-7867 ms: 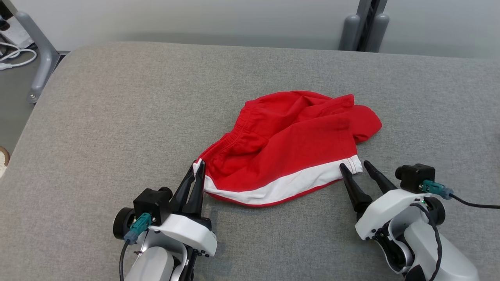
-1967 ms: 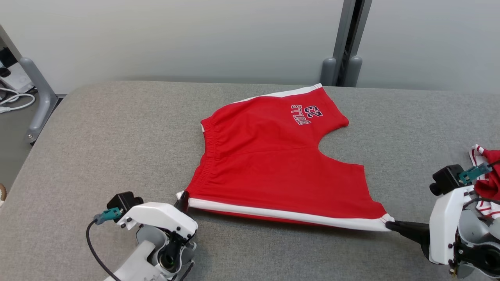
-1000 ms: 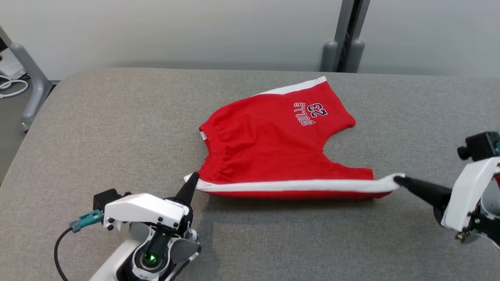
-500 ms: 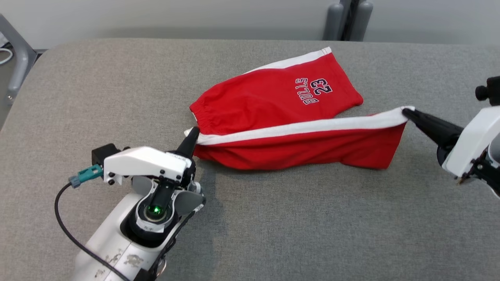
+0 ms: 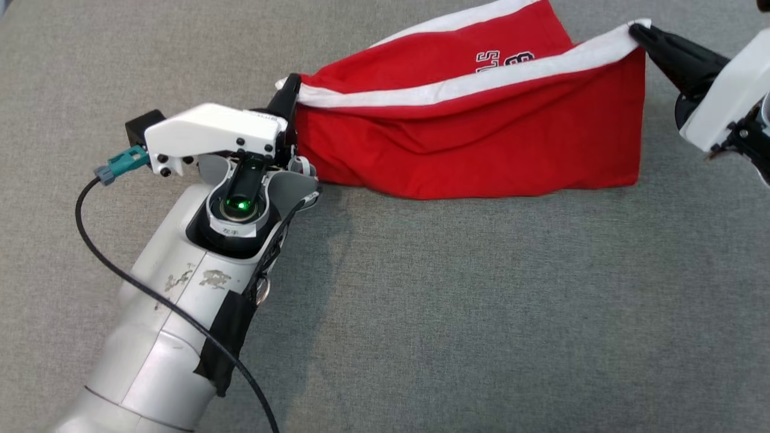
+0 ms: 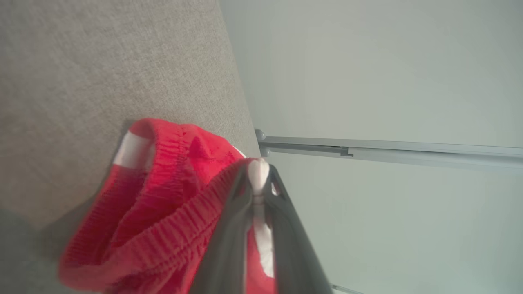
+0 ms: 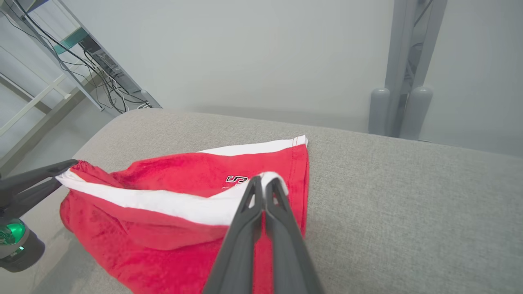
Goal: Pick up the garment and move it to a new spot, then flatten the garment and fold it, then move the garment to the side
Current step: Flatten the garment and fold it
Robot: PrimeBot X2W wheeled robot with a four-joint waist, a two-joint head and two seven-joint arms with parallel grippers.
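Observation:
The garment (image 5: 481, 138) is a pair of red shorts with white side stripes and dark lettering, on the grey padded table (image 5: 451, 313). Its near side is lifted and stretched between both grippers, hanging as a red sheet, while the far leg lies flat. My left gripper (image 5: 290, 90) is shut on the waistband corner (image 6: 258, 171) at the white stripe. My right gripper (image 5: 634, 29) is shut on the hem corner (image 7: 269, 179) of the same stripe. The right wrist view also shows the left gripper's fingers (image 7: 36, 173) holding the far end.
A grey upright post (image 7: 402, 69) stands behind the table against the pale wall. A metal frame with cables (image 7: 81, 53) stands at the back left of the right wrist view. Bare grey table surface stretches in front of the shorts.
The right gripper has lifted its end of the near stripe edge up and both grippers have carried it toward the far leg, so the near half now hangs higher. The head camera has tilted down and closer.

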